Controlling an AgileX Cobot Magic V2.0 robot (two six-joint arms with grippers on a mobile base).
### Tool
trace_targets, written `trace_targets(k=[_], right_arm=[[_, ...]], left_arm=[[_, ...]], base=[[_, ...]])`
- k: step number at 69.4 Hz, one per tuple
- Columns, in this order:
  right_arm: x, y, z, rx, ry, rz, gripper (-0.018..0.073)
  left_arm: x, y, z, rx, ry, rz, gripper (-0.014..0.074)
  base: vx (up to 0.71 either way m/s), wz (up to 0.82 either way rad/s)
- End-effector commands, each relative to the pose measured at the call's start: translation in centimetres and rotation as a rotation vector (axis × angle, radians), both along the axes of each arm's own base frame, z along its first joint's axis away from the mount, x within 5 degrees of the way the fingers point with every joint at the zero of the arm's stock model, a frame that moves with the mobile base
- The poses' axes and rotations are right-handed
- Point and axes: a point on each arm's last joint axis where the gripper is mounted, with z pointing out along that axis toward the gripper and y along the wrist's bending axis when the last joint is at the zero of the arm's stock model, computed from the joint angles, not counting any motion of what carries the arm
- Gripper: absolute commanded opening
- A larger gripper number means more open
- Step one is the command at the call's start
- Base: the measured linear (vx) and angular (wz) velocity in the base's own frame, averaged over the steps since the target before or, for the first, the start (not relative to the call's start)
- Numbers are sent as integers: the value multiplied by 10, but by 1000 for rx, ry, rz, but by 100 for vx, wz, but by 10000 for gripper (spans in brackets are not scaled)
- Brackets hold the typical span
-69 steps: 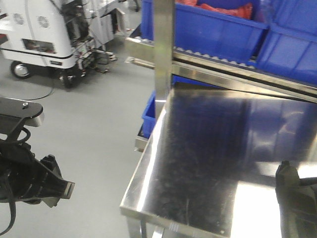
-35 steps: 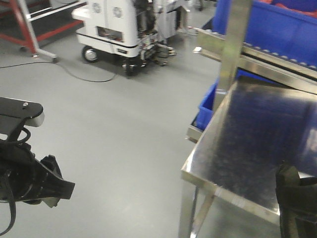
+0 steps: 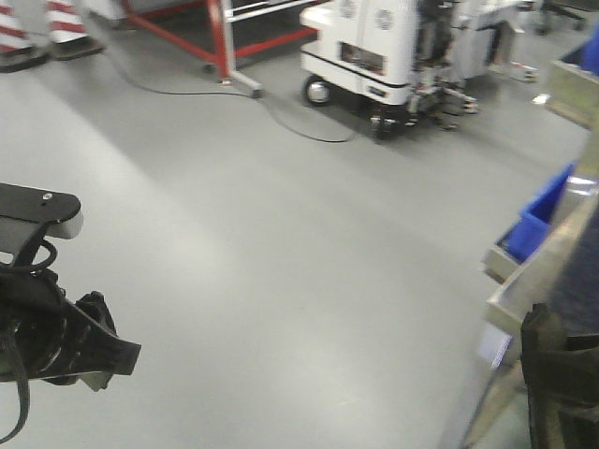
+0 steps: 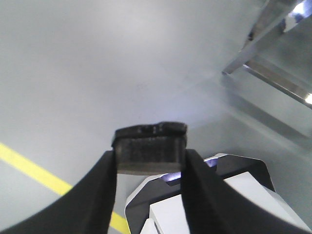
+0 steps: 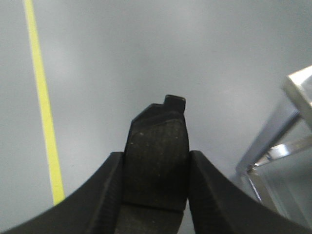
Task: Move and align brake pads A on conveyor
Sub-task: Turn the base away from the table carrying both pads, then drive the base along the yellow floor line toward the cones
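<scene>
In the left wrist view my left gripper (image 4: 150, 157) is shut on a dark grey brake pad (image 4: 150, 146), seen end-on between the black fingers (image 4: 97, 185) above the grey floor. My right gripper (image 5: 156, 162) is likewise shut on a brake pad (image 5: 157, 156), which sticks up lengthwise between its fingers. In the front view the left gripper (image 3: 98, 360) hangs at the lower left. The right gripper (image 3: 560, 379) sits at the lower right corner with its dark pad. The conveyor is out of view.
A shiny steel table (image 3: 533, 281) with a blue bin (image 3: 541, 217) under it stands at the right edge. A white wheeled machine (image 3: 393, 51), a red frame (image 3: 225, 47) and striped cones (image 3: 37, 23) stand beyond. Yellow floor lines (image 5: 44, 107) run below.
The front view has swung left: the steel table and blue bins slid from the centre to the right edge, and open floor now fills the frame. Both arms keep their pose.
</scene>
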Motion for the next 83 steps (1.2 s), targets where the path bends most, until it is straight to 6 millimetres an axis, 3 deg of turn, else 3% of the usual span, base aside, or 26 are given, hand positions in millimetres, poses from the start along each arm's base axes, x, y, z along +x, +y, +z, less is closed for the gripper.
trace_targets(k=[1, 46, 83], right_arm=[[3, 1, 13, 44, -88, 1, -10], [3, 1, 13, 44, -88, 1, -10], [3, 1, 13, 44, -88, 1, -10]], left_arm=[[1, -1, 15, -47, -84, -8, -6], [1, -1, 15, -47, -83, -8, -6], [1, -1, 15, -47, -83, -8, -6]], base=[[-17, 72], [-17, 65], [-11, 42]])
